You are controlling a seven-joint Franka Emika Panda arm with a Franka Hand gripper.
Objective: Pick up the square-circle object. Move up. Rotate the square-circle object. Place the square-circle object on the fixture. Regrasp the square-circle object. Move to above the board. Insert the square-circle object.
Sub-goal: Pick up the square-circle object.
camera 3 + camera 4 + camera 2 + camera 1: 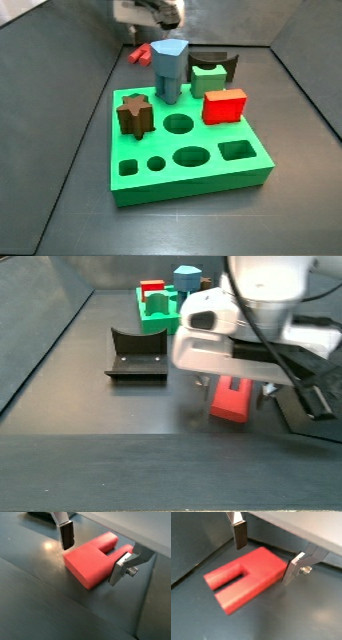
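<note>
The square-circle object (244,574) is a red piece lying flat on the dark floor, solid block at one end, two prongs with a slot at the other. In both wrist views my gripper (264,564) is open, one finger on each side of the block end (90,562), with small gaps and no contact. A side view shows the gripper (225,381) low over the red piece (234,398) (138,53), which also shows behind the board. The dark fixture (138,356) stands on the floor beside it. The green board (187,188) lies further off.
On the board stand a blue-grey pentagonal peg (168,70), a bright red cube (225,105), a dark brown star peg (134,113) and a green piece (205,80). Grey walls (298,527) rise close behind the gripper.
</note>
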